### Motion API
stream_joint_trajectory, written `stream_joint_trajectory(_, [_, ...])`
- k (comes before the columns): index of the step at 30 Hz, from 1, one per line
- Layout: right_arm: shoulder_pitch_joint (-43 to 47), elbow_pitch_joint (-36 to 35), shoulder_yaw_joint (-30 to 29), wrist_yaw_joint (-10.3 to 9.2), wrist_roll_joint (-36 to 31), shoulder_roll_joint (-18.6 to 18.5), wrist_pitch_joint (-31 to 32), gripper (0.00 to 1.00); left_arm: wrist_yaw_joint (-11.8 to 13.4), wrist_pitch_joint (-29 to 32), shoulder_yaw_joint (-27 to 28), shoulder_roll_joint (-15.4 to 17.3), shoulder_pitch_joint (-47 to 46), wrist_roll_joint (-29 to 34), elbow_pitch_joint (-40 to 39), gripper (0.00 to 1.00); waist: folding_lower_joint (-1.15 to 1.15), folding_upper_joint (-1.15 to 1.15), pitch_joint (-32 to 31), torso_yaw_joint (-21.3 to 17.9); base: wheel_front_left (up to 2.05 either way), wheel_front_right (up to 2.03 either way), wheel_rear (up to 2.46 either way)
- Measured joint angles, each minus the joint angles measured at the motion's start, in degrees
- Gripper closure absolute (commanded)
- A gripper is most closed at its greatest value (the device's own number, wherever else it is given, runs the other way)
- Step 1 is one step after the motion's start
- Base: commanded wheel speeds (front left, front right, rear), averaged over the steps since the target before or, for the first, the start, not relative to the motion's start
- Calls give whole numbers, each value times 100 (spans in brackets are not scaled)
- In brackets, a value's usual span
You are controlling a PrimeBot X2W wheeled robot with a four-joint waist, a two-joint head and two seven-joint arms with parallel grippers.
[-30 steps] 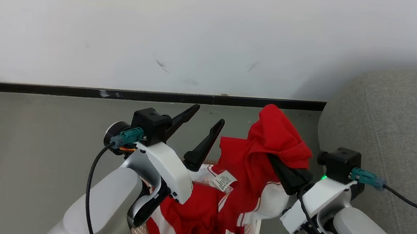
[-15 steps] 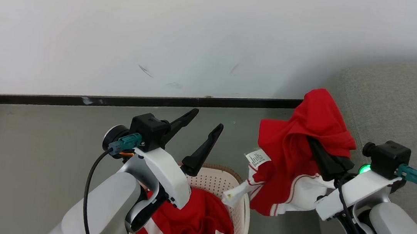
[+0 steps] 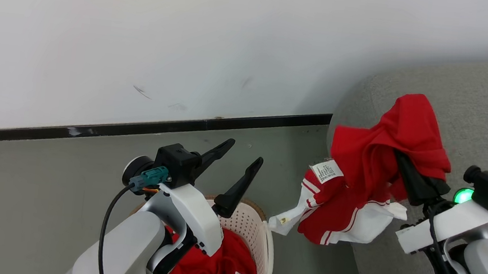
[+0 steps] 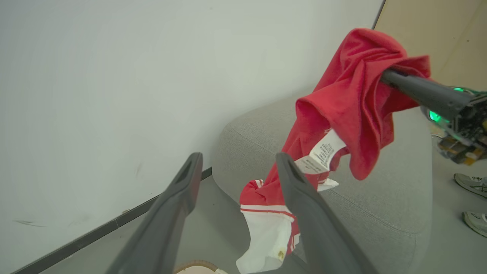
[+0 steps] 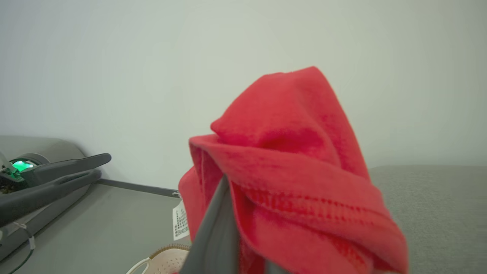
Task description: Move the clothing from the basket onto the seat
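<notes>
In the head view I see my right gripper [image 3: 408, 172], centre right, pinching the clothing [image 3: 372, 168] before the seat [image 3: 478, 111], and my left gripper [image 3: 244, 151] spread above the basket [image 3: 249, 223] at bottom centre; left wrist view, clothing dangles upper right; right wrist view, it drapes mid-frame.

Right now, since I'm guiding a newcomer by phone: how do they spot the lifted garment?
Find the big grey fabric sofa seat at the right. Before its rounded end, the right gripper is shut on a bright red thin garment with white trim. Unlike the red clothing in the cream perforated basket, it hangs in the air.
</notes>
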Motion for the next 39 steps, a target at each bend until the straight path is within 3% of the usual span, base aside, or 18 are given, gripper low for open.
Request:
stream_joint_trajectory(19, [610, -646, -1199, 0, -277, -64, 0, 100, -99, -14, -179, 34, 82, -2, -131, 0, 0, 0, -31, -630, 0, 0, 0])
stream_joint_trajectory(39, [949, -1088, -1421, 0, -383, 56, 0, 100, -143, -14, -233, 172, 90, 1, -293, 0, 0, 0, 72, -1280, 0, 0, 0])
